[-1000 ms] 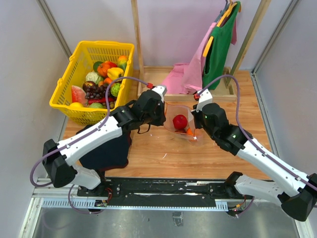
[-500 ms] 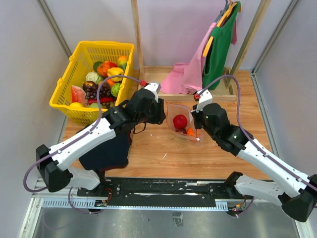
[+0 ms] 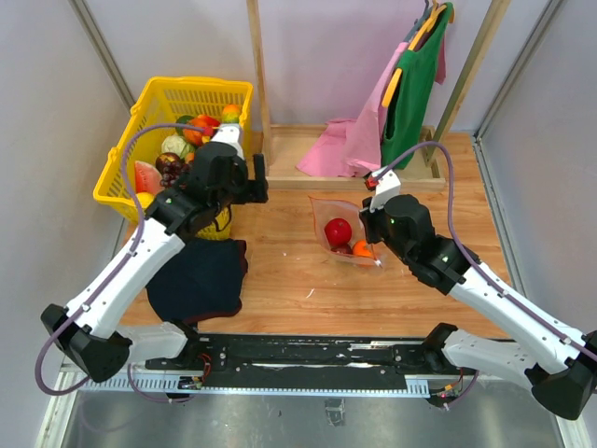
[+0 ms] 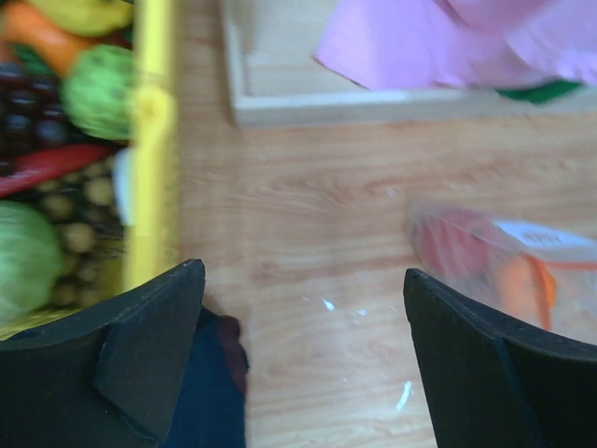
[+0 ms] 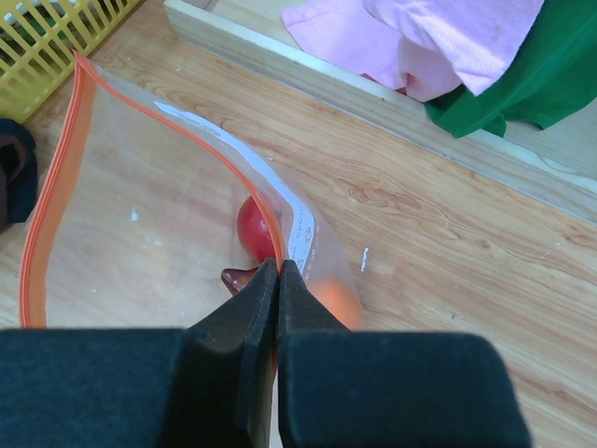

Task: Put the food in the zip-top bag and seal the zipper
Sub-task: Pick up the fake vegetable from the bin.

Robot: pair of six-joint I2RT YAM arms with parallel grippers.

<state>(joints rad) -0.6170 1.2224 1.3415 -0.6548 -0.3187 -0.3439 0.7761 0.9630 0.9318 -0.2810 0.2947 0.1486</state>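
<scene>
Left tool [image 4: 300, 278] relocated from zip-top bag [image 5: 140, 224] to yellow basket [image 3: 201, 86] edge; jaws spread, empty, arm stretched left. Right tool [image 5: 278, 273] clenched on bag's rim, forearm angled low across worktop [image 3: 298, 275]. Bag contents: red apple [image 3: 338, 231], orange [image 3: 360, 249]; third dark item indistinct behind plastic.

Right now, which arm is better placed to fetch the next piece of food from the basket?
Left, probably. The left end effector is open and empty beside the yellow basket of food. The right end effector is shut on the zip-top bag's rim, holding the mouth open.
</scene>
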